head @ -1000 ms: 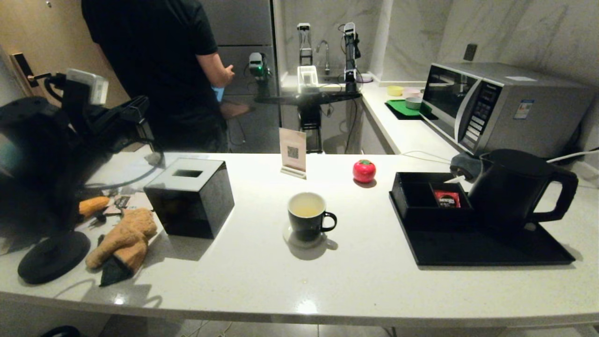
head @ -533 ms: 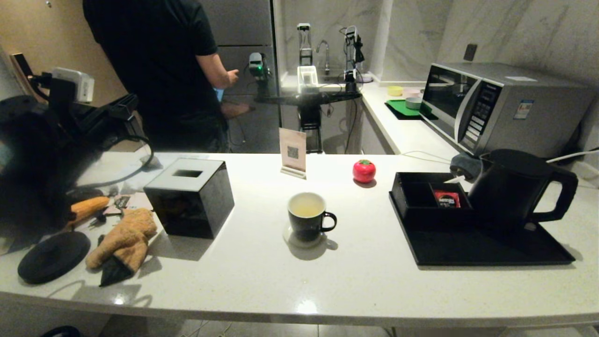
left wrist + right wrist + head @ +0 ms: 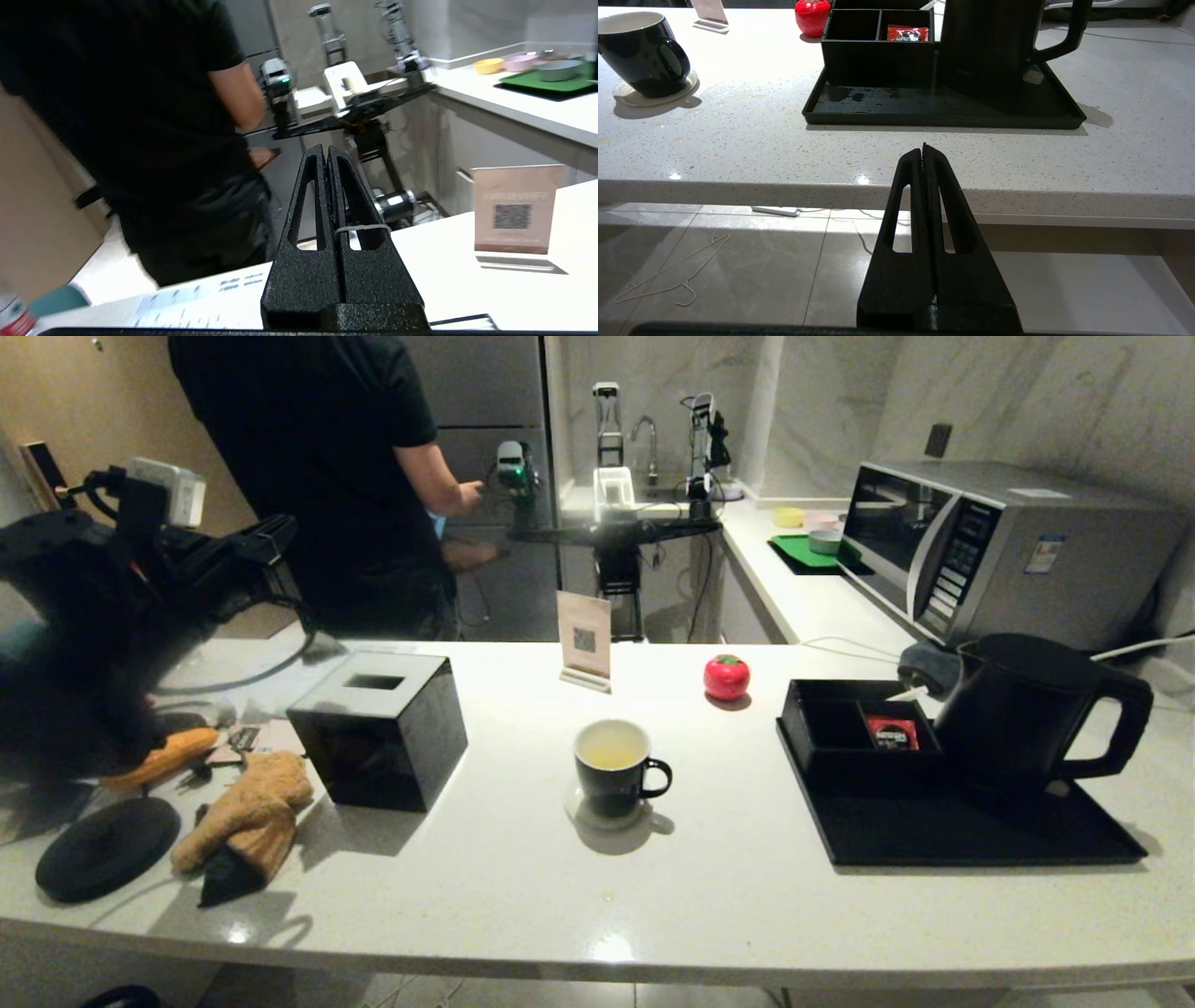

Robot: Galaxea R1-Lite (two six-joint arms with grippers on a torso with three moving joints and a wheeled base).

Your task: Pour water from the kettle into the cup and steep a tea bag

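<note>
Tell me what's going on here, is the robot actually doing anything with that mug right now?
Nothing is being handled right now. The cup sits on a coaster mid-counter, holding pale yellowish water. The kettle stands on the black tray. The left gripper is raised at the counter's left, shut and empty; the right gripper waits below the counter edge, also shut.

White counter [image 3: 709, 905]: cup [image 3: 613, 768] on a coaster at center, tissue box [image 3: 379, 728] at 9 o'clock, tray [image 3: 962, 826] at 3, tomato [image 3: 726, 677] at 1.

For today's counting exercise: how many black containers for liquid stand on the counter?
2: the cup at the counter's middle, on a saucer, and the kettle on the black tray to the right.
</note>
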